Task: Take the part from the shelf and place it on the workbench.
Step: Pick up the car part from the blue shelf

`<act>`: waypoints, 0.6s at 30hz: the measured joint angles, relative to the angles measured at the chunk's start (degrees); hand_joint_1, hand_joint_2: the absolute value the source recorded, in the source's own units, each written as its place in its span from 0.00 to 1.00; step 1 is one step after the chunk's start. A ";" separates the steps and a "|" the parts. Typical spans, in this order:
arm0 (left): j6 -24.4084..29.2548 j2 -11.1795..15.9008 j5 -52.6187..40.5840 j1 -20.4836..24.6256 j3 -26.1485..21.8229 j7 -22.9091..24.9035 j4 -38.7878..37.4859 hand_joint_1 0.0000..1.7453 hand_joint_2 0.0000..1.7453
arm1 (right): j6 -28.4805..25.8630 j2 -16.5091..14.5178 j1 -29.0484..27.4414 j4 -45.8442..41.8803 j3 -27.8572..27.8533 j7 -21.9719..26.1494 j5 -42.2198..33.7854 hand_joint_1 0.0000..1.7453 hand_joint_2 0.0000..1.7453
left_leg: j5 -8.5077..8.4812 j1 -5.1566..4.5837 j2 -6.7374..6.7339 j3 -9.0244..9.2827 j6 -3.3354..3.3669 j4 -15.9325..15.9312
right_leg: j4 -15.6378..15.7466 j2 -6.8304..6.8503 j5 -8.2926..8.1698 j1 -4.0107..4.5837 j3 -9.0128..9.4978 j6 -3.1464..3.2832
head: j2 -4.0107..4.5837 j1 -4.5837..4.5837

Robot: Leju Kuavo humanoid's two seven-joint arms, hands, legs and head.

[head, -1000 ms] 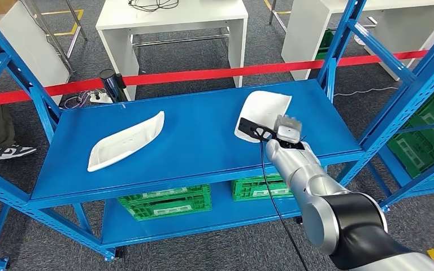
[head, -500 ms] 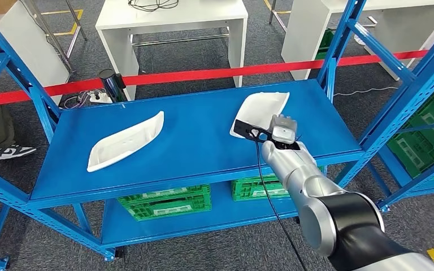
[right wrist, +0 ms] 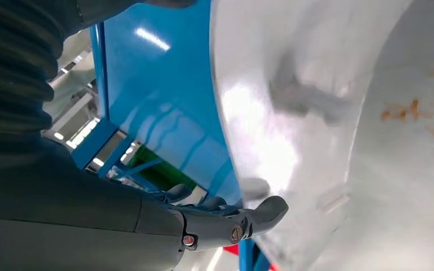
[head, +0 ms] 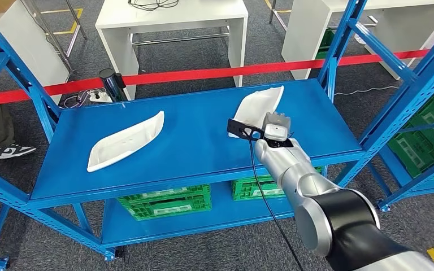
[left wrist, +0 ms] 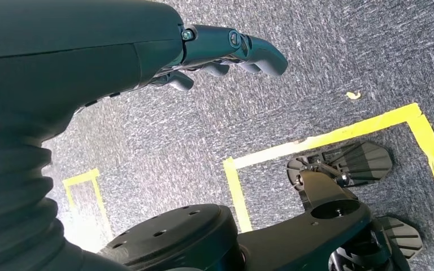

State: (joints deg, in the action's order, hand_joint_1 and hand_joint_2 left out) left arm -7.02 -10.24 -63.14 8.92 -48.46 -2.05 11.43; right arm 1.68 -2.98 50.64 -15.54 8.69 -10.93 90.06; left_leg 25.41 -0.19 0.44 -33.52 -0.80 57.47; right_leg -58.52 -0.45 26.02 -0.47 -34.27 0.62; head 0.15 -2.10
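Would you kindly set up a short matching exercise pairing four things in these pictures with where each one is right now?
Column one:
1. right hand
2. left hand
3. long white part
4. green crates

Column two:
A. on the shelf's lower level
B. hanging above grey carpet
C. lying alone on the left of the blue shelf top
D. gripping the other white part, tilted up off the shelf

Pairs: 1-D, 2-B, 3-C, 4-A

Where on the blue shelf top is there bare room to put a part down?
The widest bare patch lies on the blue shelf top between the left white part and the right white part held by the right hand. The near front edge between them is also bare. The right end is mostly bare too.
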 joint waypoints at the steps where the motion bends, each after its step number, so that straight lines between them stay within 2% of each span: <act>1: 0.00 -0.03 0.00 0.00 0.00 0.00 0.00 0.00 1.00 | 0.05 0.17 0.42 0.00 0.17 -0.17 0.01 0.00 1.00 | 0.00 0.00 0.00 -0.02 0.00 0.01 | 0.00 0.00 -0.01 0.00 -0.02 -0.01 | 0.00 0.00; 18: 0.00 -0.76 -0.60 1.05 0.00 0.50 0.00 0.00 1.00 | 1.76 2.31 6.02 0.00 1.97 -1.50 0.01 0.00 1.00 | 0.00 0.00 0.01 -0.17 0.01 0.02 | 0.00 -0.01 0.00 0.00 -0.17 -0.02 | 0.00 0.00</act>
State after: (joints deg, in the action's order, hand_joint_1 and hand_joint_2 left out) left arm -7.02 -11.00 -63.75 9.97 -48.46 -1.55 11.43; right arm 3.44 -0.68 56.66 -15.54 10.66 -12.43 90.07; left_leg 25.42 -0.19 0.45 -33.69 -0.79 57.50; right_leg -58.52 -0.46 26.02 -0.47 -34.44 0.61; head 0.15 -2.10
